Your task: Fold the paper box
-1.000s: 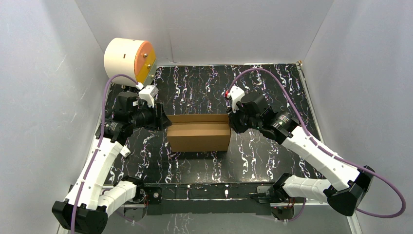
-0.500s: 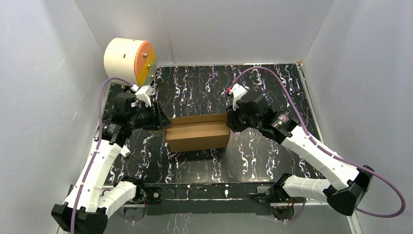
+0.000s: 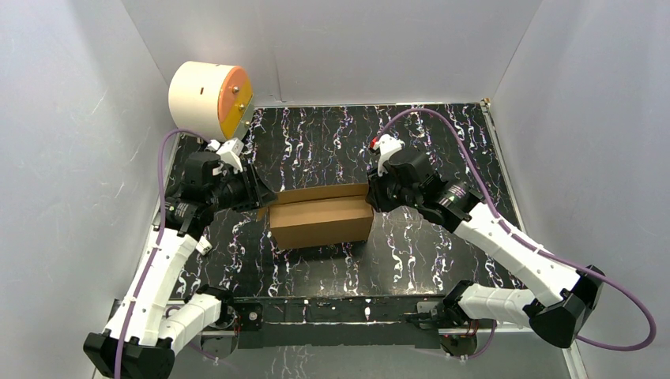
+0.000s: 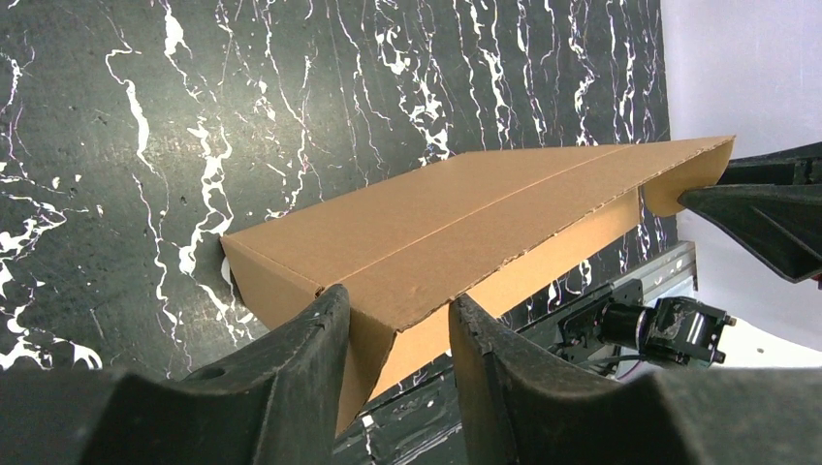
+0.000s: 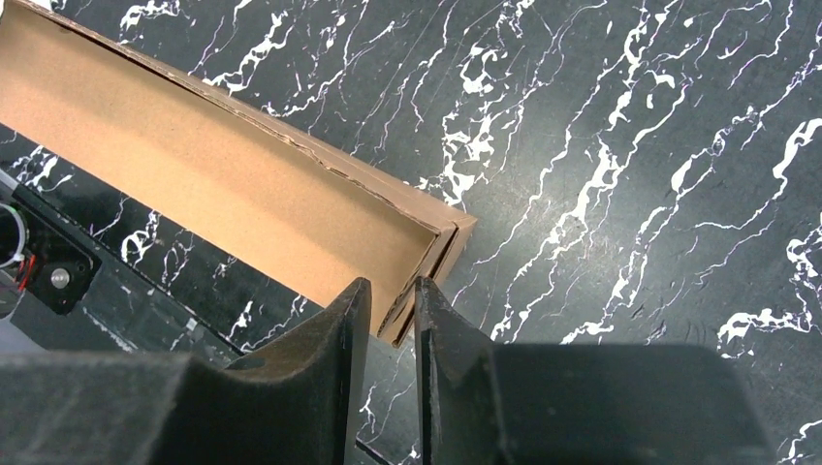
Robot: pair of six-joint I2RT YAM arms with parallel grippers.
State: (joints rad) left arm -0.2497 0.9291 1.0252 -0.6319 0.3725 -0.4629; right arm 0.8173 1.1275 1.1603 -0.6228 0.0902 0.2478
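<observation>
Rising from the near edge of the one black, white-veined marbled table, two white-and-black robot arms lean inward, the left arm and the right arm, each trailing one purple cable, two cables in all.

Between them, held up in the air above about the middle of the table, is the single paper box, plain brown corrugated cardboard folded into a shallow rectangle. Its long sides run left to right and one crease runs along its top panel. It hangs slightly askew to the table edge.

At the box's left end, the left gripper has its two black fingers set apart, one on each side of the end corner. Cardboard fills the gap between them, and whether they press on it I cannot tell. At the box's right end, the right gripper has its two fingers drawn close together, pinching the thin end wall of the box that runs into the gap.

Beyond the box the marbled surface runs on to the back. At the far left corner, above the left arm, one cream cylinder with an orange round face lies on its side. Three plain white walls close in the table at left, back and right.
</observation>
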